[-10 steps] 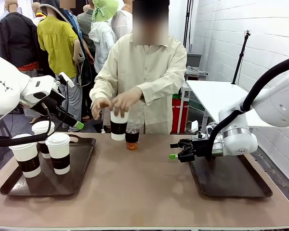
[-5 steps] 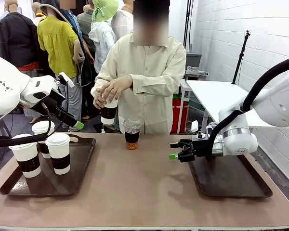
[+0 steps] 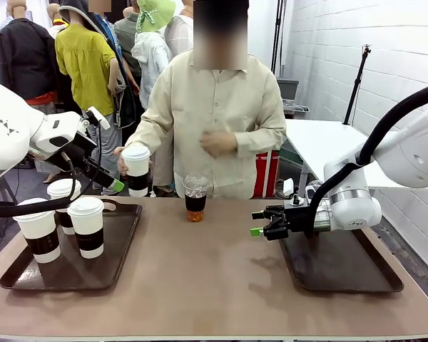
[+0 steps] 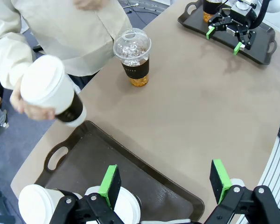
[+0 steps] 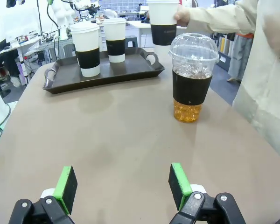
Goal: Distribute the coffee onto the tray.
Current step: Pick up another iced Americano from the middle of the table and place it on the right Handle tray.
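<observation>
Three white lidded paper cups with dark sleeves stand on the left tray. A person's hand holds a fourth white cup in the air over that tray's far end; the left wrist view shows this cup too. A clear dome-lidded cup of amber drink stands on the table at the far middle. A second amber cup sits on the right tray. My left gripper hangs open above the left tray. My right gripper is open and empty at the right tray's left edge, facing the dome cup.
The right tray lies under my right arm, with bare room on it. Brown table surface stretches between the two trays. The person stands at the far edge, the other hand held at the chest.
The person lifted the white cup from beside the dome cup and carried it to the left, towards the left tray. Both arms stayed still.
</observation>
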`<state>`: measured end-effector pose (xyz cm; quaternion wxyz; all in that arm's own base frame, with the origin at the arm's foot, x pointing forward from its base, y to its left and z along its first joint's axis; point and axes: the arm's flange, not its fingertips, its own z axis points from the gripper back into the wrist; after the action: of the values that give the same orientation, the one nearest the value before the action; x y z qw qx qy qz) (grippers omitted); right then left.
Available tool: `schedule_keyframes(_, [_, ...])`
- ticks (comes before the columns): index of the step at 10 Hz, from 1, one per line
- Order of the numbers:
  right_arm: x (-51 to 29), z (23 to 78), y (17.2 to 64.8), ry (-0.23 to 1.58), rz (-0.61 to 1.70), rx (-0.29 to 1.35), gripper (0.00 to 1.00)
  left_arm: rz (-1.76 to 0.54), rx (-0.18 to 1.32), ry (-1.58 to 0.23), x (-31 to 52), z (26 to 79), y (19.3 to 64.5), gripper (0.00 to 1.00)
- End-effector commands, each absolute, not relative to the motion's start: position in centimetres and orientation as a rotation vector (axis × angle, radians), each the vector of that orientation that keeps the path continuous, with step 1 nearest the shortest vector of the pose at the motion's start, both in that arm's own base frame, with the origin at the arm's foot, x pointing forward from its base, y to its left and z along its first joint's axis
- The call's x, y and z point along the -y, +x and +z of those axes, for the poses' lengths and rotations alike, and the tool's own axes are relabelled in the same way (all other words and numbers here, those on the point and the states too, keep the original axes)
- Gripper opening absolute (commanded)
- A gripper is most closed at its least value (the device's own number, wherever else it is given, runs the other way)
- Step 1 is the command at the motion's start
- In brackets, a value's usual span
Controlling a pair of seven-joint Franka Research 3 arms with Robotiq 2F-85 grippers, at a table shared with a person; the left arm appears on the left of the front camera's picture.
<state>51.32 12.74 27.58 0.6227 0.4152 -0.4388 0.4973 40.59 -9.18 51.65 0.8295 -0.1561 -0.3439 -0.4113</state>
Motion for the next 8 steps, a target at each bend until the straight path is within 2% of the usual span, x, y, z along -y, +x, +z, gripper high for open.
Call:
schedule_keyframes(1, [-14.0,27.4,51.8,0.944,1.141,0.998,1.0,-0.877,0.733,-0.347,9.0,51.5,40.7,1.0])
schedule_keyframes(8, [-18.3,27.1,54.0,0.957,1.103,1.034,1.0,-0.877,0.733,-0.347,9.0,51.5,40.7,1.0])
